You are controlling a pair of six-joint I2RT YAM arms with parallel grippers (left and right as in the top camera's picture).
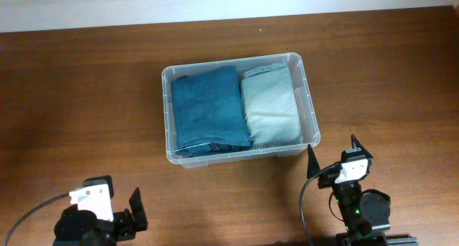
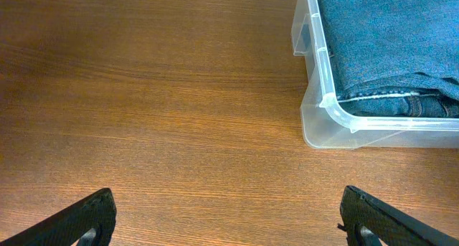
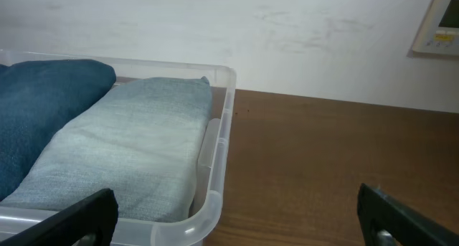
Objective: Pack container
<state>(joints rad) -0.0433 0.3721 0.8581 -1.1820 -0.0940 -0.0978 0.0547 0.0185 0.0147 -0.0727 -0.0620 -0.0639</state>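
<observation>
**Both claws spread wide, tub ahead of them**

Right gripper (image 1: 334, 154) at the near table edge, fingers parted, nothing held. It sits just short of the near right corner of the container (image 1: 229, 60). Left gripper (image 1: 128, 209) likewise released and empty, well apart from the tub, off its near left corner. Container stands mid-table, upright. Inside, side by side and touching: dark blue folded jeans (image 1: 208, 106) on the left, pale denim (image 1: 267, 102) on the right. Brown wood-grain table (image 1: 72, 95). White wall (image 1: 215, 2) behind, with a small wall panel (image 3: 439, 24).
</observation>
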